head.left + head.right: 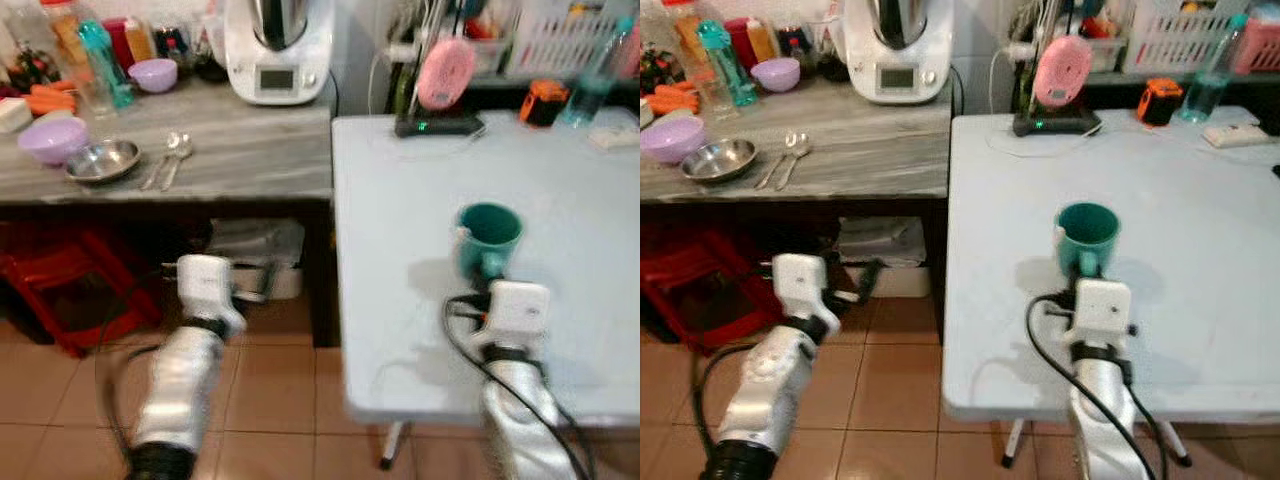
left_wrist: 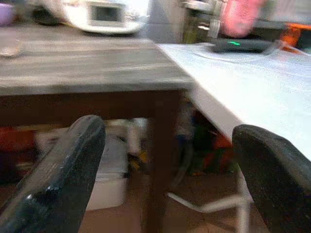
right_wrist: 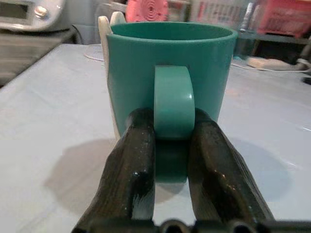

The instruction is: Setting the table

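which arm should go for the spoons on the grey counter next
Left, probably. The left end effector is open and holds nothing, beside the grey counter where the spoons lie. The right end effector is shut on the teal mug handle over the white table.

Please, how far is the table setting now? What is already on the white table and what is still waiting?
Done: nothing looks fully placed yet. In hand: the right gripper is shut on the handle of the teal mug, which is held upright above the white table. Left: the metal bowl, two spoons and the purple bowl lie on the grey counter. The left gripper is held open in front of that counter.
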### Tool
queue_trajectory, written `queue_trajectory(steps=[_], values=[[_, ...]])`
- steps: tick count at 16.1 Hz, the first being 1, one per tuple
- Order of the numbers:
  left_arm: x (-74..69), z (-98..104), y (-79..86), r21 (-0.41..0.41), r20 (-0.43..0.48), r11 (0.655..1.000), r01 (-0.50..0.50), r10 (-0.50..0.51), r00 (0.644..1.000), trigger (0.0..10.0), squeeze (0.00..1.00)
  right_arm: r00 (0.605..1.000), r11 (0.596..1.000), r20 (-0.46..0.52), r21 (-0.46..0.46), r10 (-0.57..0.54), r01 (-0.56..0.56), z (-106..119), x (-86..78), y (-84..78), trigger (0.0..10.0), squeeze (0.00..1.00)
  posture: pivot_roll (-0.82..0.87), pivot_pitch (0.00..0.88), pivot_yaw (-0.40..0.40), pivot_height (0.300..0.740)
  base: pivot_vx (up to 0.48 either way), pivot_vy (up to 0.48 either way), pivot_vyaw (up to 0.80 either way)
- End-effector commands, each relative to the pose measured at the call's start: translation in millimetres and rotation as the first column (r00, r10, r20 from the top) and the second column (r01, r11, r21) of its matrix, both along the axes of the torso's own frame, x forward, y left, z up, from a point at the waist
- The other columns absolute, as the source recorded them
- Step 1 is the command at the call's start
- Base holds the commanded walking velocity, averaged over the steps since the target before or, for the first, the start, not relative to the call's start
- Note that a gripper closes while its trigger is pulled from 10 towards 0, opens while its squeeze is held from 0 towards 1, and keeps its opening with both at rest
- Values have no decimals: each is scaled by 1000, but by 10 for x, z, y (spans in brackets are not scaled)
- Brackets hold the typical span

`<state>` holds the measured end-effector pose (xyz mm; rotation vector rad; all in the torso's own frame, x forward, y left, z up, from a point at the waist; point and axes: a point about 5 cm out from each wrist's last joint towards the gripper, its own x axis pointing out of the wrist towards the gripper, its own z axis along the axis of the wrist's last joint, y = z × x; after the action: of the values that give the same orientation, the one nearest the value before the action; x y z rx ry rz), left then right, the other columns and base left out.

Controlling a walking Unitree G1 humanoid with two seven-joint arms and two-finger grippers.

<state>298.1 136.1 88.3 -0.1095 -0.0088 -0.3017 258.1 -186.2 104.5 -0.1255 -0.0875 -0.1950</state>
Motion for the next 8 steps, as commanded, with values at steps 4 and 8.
queue_trajectory(steps=[4,8], values=[[12,9,85,32,10,999,-16,16,1000,10000,0,999,1000,37,0,21,-21,83,25,51,10000,0,-14,0,47,740,0,400,0],[-11,-15,54,34,6,999,-6,6,1000,10000,0,999,1000,36,4,18,-18,75,21,57,10000,0,-12,0,50,740,0,406,0]])
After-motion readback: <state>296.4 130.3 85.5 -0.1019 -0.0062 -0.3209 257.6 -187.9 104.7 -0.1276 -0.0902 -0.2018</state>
